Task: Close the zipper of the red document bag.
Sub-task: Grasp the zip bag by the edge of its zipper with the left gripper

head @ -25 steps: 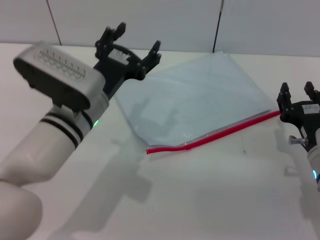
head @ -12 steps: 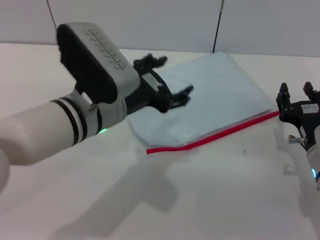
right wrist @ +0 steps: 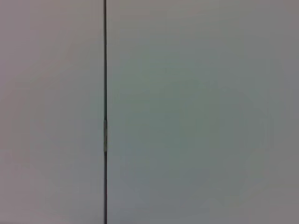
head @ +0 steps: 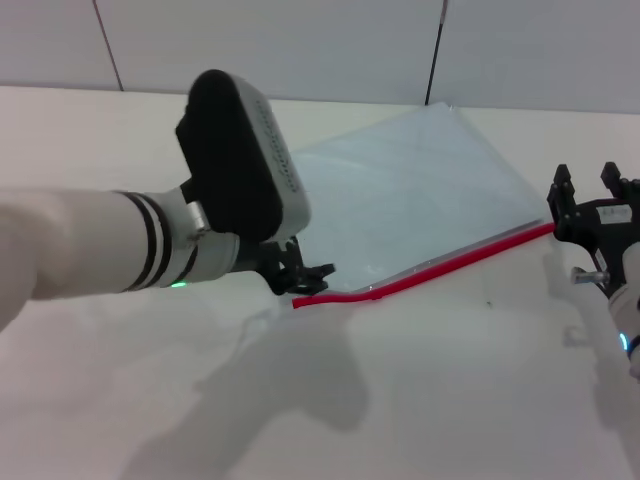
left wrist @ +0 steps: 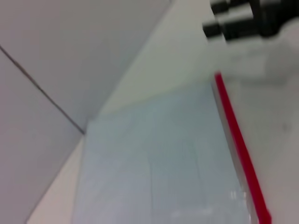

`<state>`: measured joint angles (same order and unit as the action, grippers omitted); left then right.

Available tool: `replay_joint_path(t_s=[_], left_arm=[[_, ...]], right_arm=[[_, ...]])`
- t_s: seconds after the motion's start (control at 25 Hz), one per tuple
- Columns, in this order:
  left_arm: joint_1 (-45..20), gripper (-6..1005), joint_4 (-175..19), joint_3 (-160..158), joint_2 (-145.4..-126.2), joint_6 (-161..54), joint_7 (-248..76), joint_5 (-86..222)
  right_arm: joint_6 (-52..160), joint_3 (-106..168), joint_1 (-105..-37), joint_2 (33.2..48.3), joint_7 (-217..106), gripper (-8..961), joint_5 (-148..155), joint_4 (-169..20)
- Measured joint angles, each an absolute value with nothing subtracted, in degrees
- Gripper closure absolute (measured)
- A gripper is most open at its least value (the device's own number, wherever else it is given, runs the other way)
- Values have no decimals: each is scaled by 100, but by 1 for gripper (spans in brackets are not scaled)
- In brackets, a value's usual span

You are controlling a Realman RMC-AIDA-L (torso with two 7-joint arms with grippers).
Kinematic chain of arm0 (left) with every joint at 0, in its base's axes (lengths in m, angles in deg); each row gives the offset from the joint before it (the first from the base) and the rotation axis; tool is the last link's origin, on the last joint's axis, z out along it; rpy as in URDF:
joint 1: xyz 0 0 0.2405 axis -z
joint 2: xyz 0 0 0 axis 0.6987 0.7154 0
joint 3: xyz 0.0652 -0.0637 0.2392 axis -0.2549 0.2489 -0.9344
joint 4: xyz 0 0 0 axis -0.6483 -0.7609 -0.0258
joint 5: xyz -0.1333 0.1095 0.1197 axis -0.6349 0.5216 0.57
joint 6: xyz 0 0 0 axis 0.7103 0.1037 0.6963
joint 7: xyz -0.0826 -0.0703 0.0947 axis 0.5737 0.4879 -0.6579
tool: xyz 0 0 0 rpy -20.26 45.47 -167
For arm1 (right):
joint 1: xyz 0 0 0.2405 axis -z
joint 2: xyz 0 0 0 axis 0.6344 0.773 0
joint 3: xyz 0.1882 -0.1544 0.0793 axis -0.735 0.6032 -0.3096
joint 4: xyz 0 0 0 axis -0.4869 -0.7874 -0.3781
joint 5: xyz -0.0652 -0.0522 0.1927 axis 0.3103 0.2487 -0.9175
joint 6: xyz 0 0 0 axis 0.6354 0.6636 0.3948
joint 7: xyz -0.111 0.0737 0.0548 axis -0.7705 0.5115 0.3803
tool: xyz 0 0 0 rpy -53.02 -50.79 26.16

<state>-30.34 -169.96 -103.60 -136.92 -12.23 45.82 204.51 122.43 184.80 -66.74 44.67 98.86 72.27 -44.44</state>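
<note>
- Broadly, the white table [head: 420, 400] takes up most of the head view, with a pale panelled wall [head: 300, 45] behind it.
- Next in size, the pale blue document bag [head: 410, 200] lies flat on the table, set at an angle, its far corner close to the wall.
- Along the bag's near edge runs the zipper [head: 430, 270], a thin red strip sloping from its left end up toward the right.
- At that left end sits the left gripper [head: 298, 277], low over the table and just beside the zipper; its dark fingers show below the wrist and stand wide open.
- Smallest, the right gripper [head: 590, 190] hangs by the zipper's right end, fingers spread apart, holding nothing.
</note>
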Motion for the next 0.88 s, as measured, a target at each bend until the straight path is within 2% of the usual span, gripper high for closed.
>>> replay_joint_path(t_s=[0.36,0.88], left_arm=[[-2292,146,-16973,-10415,-13704,371,4992,21101],[-1702,148,-16129,-10617,-13722,456,5278,21449]], right_arm=[[12114,18503,-6754,4467,9887,412,7121,-4462],[12012,18480,-6827,4466,9886,411,7122,-4472]])
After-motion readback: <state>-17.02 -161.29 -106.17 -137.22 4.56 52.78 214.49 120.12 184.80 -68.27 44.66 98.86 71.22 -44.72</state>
